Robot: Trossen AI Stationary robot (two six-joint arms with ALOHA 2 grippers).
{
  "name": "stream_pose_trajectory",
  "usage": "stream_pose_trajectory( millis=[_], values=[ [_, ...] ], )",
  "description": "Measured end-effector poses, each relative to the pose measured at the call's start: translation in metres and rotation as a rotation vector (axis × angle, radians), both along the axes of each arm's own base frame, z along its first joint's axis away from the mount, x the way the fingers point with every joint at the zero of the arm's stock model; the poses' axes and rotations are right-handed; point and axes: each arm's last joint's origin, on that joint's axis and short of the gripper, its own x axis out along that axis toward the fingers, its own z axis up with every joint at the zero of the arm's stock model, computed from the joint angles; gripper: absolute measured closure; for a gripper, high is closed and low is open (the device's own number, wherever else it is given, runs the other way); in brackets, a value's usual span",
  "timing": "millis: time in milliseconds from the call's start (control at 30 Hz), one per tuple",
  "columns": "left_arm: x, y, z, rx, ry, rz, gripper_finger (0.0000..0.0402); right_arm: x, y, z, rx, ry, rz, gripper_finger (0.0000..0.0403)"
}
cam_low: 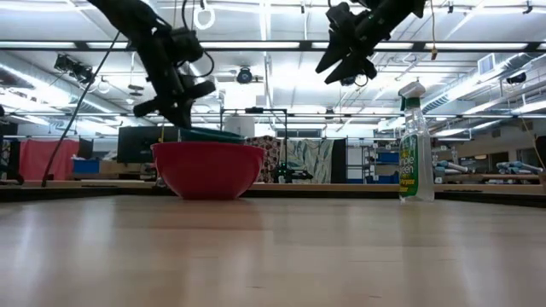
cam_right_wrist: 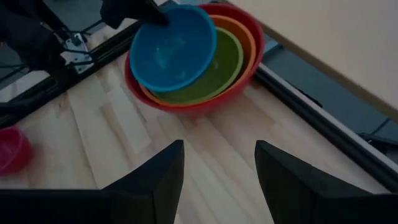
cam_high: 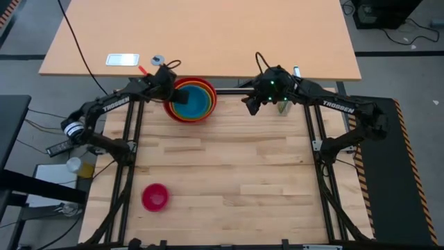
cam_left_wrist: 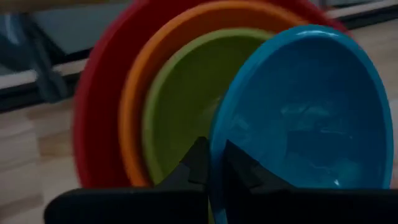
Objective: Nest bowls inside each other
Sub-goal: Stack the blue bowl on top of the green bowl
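A red bowl [cam_high: 182,117] stands on its base at the table's far side, left of the middle. An orange bowl [cam_left_wrist: 134,112] is nested in it, and a green bowl [cam_left_wrist: 186,99] in the orange one. Tilted above them is the blue bowl [cam_right_wrist: 174,50], with my left gripper [cam_high: 168,90] shut on it. A small pink bowl [cam_high: 155,197] sits alone near the front left. My right gripper [cam_high: 251,105] hangs open in the air to the right of the stack, holding nothing. My left gripper pinches the blue bowl's rim [cam_left_wrist: 214,163] on the side toward the table's left, one finger inside the bowl and one outside. The fingers slant down from the left. The held side is raised and the bowl tilts over the green bowl; whether its low side touches it, I cannot tell.
A green spray bottle [cam_low: 415,145] stands at the far edge, right of my right gripper. Dark frame rails [cam_high: 132,139] run along the table's left and right sides. Bare wood lies across the middle and front right.
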Motion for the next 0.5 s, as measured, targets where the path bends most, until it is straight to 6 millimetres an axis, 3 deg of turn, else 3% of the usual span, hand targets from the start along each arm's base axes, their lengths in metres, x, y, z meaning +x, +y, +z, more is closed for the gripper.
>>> stream_pose_trajectory(
  millis=[500],
  values=[
    [0.003, 0.0026, -0.0043, -0.014, -0.005, -0.018, 0.038, -0.0022, -0.0041, -0.0001, -0.01, 0.003, 0.028, 0.02]
  ],
)
